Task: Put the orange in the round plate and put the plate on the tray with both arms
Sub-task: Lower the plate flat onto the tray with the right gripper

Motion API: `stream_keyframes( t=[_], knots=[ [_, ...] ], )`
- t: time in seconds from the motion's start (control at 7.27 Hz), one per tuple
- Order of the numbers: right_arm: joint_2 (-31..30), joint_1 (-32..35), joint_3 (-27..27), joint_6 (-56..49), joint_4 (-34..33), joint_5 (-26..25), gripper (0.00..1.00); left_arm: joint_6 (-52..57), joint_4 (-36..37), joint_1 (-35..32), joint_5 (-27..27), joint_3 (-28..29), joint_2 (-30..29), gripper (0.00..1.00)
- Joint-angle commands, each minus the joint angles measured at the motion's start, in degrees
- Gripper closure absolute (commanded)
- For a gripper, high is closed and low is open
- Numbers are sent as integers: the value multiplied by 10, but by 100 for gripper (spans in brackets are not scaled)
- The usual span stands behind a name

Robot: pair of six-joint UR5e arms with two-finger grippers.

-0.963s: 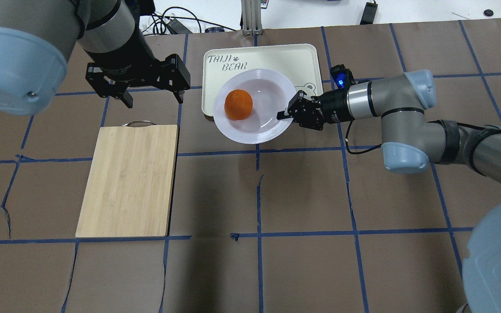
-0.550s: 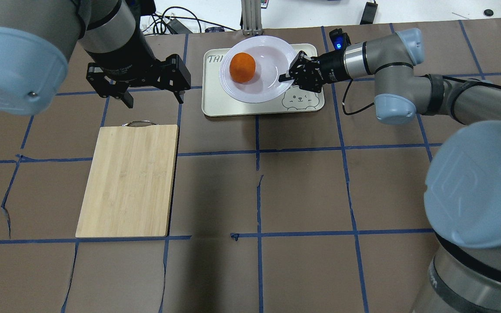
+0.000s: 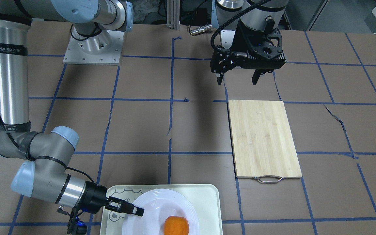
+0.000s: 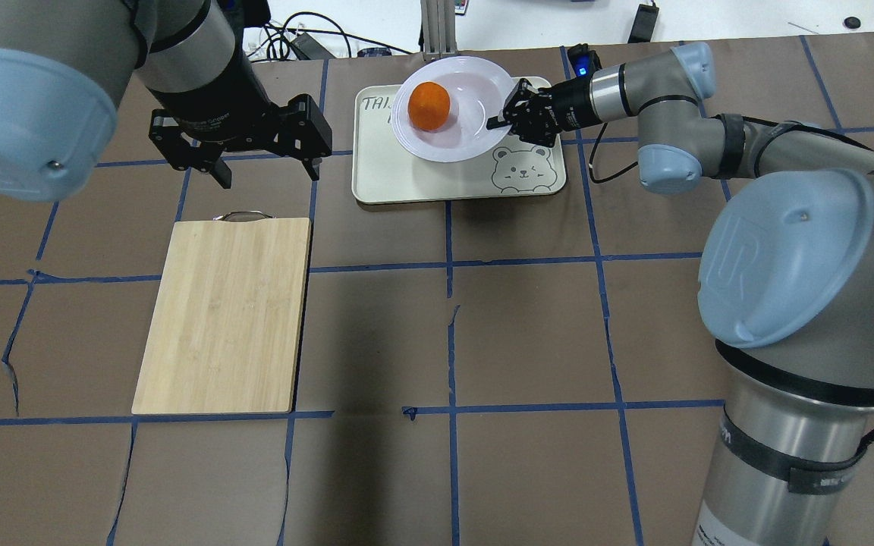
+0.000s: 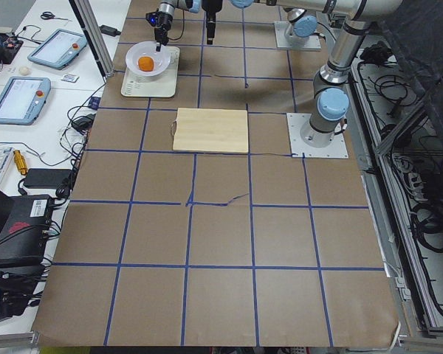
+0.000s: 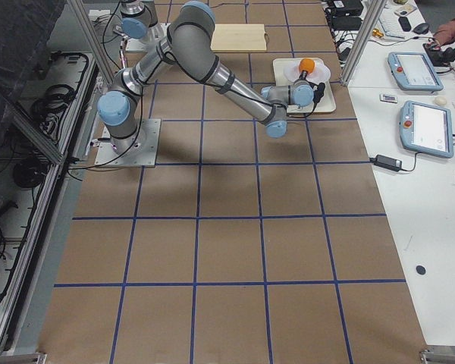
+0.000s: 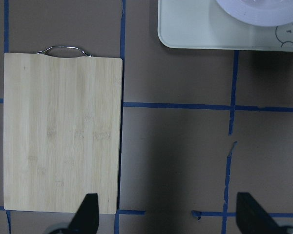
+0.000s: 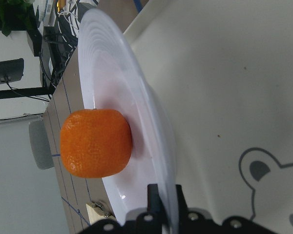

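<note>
Gridded table [image 4: 528, 334] bears tray [image 4: 407, 178]; tablets [image 5: 59, 48] apparently alongside

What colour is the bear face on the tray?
The bear face is drawn in grey on the cream tray; clearest in the overhead view.
</note>
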Motion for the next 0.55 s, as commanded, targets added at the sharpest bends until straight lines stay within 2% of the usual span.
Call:
stream_keyframes(
  t=[0.0,0.14,0.28,0.41],
  knots=[
    [0,0,12,0,0,-4,69,0,0,1,0,0,0,0],
    [0,-1,21,0,0,-8,38,0,0,1,0,0,0,0],
    [-5,-1,25,0,0,-9,36,0,1,1,0,0,0,0],
    [-7,-3,20,5,0,-12,24,0,0,1,0,-1,0,0]
  ],
)
